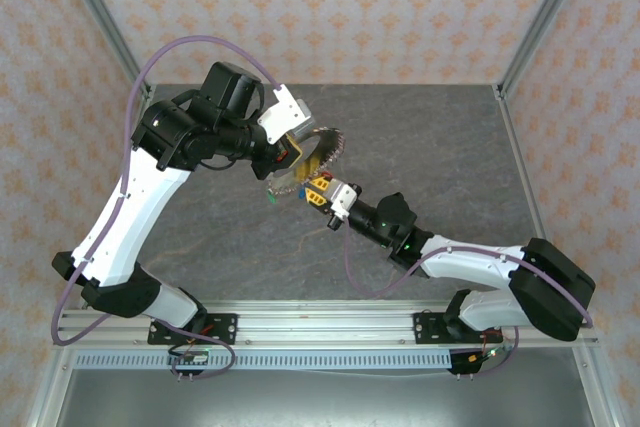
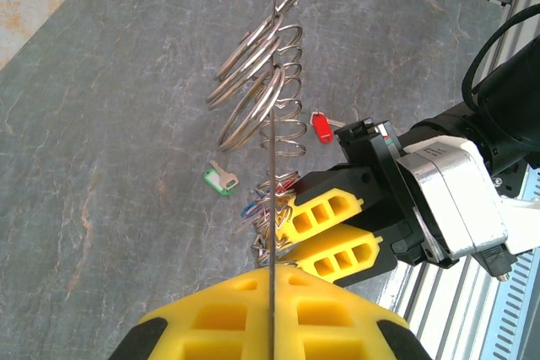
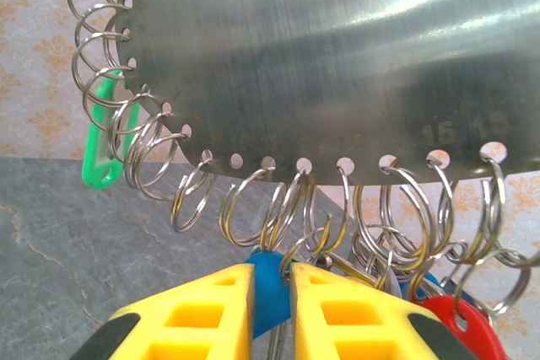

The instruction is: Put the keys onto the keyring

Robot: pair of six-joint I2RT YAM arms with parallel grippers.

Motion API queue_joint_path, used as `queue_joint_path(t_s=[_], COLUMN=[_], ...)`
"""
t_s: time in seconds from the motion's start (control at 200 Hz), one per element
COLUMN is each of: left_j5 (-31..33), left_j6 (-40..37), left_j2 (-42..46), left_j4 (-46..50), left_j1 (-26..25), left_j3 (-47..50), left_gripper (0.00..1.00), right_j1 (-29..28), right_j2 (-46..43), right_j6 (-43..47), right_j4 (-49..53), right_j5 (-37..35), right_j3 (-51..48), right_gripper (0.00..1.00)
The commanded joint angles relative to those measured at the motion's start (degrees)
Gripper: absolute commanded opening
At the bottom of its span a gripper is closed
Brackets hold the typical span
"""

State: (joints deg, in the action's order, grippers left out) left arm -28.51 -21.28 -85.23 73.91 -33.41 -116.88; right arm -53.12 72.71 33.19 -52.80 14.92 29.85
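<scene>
White-&-black left arm rises from its base at the near-left edge, bends at the elbow by the left wall & turns its forearm rightward to mid-table. The left gripper is clamped tight on the keyring, a thin steel plate w/ holes along its curved edge & a wire ring thru each hole, held up off the grey table. In the left wrist view the plate stands edge-on betw. the yellow fingers, rings fanning out to its left. A green key hangs from one of the rings. A red key is just right of the rings; can't tell if it lies or hangs. The right arm has its base near-right, shoulder low, forearm stretched left, wrist aimed up-left at the plate. The right gripper sits just under the plate's ring edge. In the right wrist view, L to R: a green head behind the rings. Then the blue key, its head betw. the part-open fingers, not yet gripped. Then a red head w/ a ring thru its hole.
</scene>
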Motion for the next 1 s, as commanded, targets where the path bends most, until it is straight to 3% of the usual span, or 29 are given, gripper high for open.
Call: queue_joint_path(t_s=[0.0, 0.46, 0.786, 0.996], left_j5=[-1.4, -1.6, 1.7, 7.4], left_j6=[0.5, -1.5, -5.4, -6.5], left_j2=[1.9, 0.6, -7.7, -13.3], left_j4=[-2.6, 1.1, 12.9, 19.1], left_j1=[-0.7, -0.7, -0.7, -2.1], left_j3=[-0.5, -2.0, -13.1, -20.6], left_gripper=[0.0, 0.0, 0.0, 0.0], right_j1=[-0.4, -0.4, -0.3, -0.5], right_j2=[0.3, -1.2, -7.1, -8.4], right_j6=[0.7, 0.5, -0.6, -3.6], right_j4=[-1.4, 0.0, 1.2, -0.1], right_j5=[-0.4, 0.2, 3.1, 6.3], right_j3=[-0.6, -1.7, -5.9, -6.7], right_gripper=[0.19, 0.15, 0.15, 0.15])
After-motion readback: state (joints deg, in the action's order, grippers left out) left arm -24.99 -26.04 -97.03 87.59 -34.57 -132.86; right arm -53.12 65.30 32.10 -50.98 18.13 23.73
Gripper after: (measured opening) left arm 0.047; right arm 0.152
